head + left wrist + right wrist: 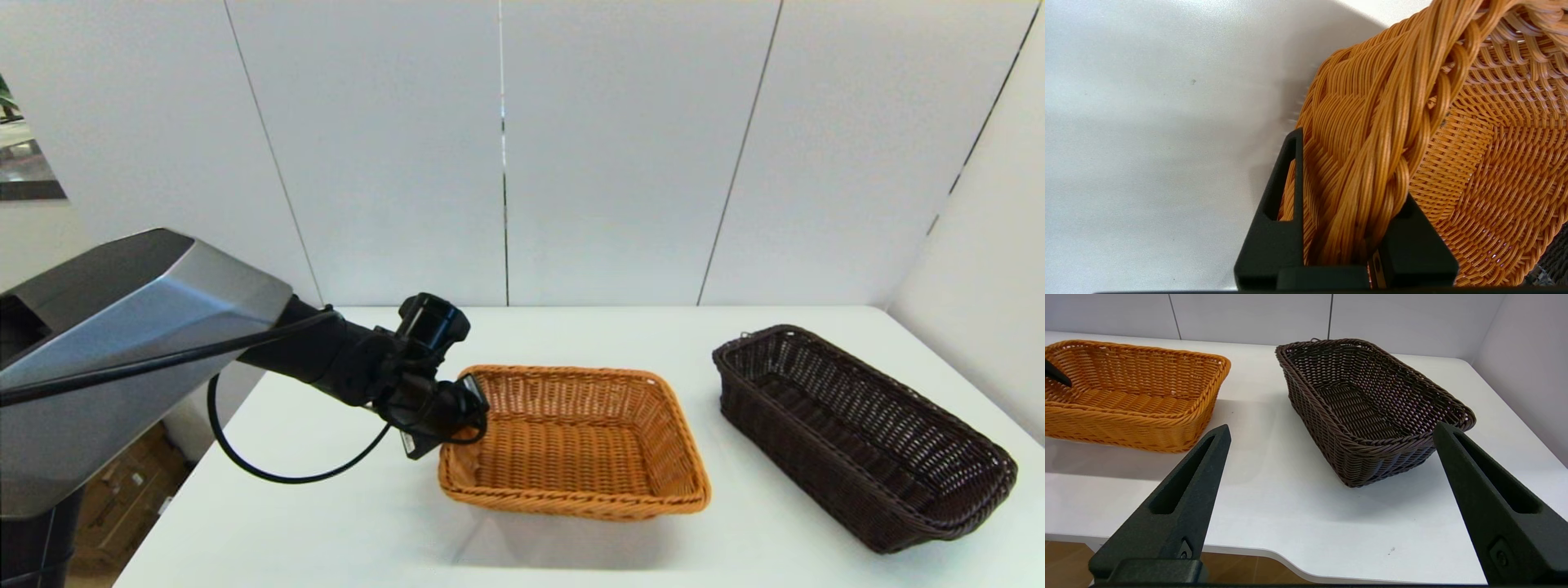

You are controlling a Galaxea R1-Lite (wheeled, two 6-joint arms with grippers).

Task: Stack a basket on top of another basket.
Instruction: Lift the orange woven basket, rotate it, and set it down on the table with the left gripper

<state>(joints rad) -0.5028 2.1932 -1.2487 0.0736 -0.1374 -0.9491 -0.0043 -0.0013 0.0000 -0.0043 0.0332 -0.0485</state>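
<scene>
Our left gripper (467,412) pinches the braided left rim of the orange-tan basket (575,441). Our right gripper (1331,433), spread, waits near the table edge. The dark brown basket (865,433) sits right, apart.

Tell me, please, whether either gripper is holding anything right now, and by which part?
The left gripper is shut on the orange-tan basket, pinching the braided rim at its left end. The right gripper is open, holding nothing, short of the dark brown basket.
</scene>
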